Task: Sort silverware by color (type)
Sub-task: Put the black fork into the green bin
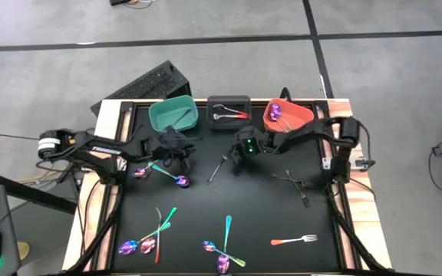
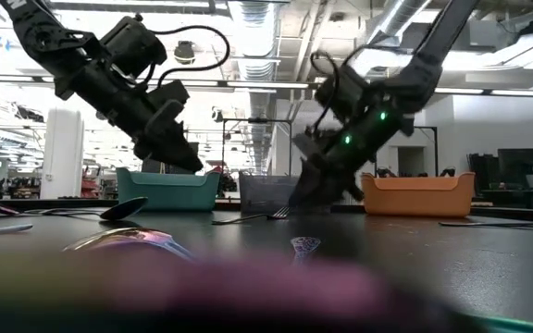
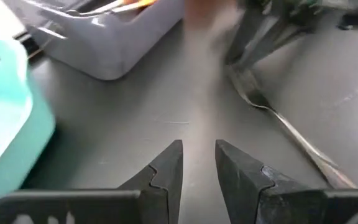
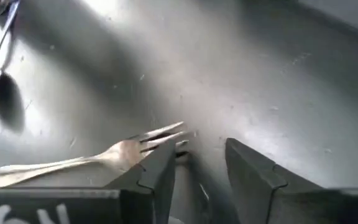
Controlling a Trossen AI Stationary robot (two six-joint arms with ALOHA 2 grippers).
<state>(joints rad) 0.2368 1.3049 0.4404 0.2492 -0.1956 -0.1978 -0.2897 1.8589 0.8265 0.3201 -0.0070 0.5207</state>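
Observation:
A silver fork [image 1: 216, 169] lies flat on the black mat below the grey bin [image 1: 229, 111]. My right gripper [image 4: 201, 146] is low over the fork's tine end, slanting down, and open. The tines [image 4: 166, 132] lie just outside one finger, with nothing between the fingers. My left gripper [image 3: 199, 146] hovers open and empty near the teal bin [image 1: 173, 113], pointing at the fork [image 3: 278, 118]. Iridescent spoons [image 1: 179, 180] lie near it. The grey bin holds silver and orange-red pieces, and the orange bin [image 1: 286, 116] holds an iridescent one. My right gripper has one finger [image 4: 160, 162] right beside the fork's tine tips [image 4: 178, 130], coming from above at a slant. That finger hides the meeting place, so I cannot tell whether it touches. The fork lies flat on the mat.
More silverware lies on the mat: iridescent and teal pieces at the near left [image 1: 148, 241] and near middle [image 1: 225, 245], an orange-red fork [image 1: 294, 240] at the near right, and dark forks [image 1: 294, 184] at the right. The three bins line the far edge.

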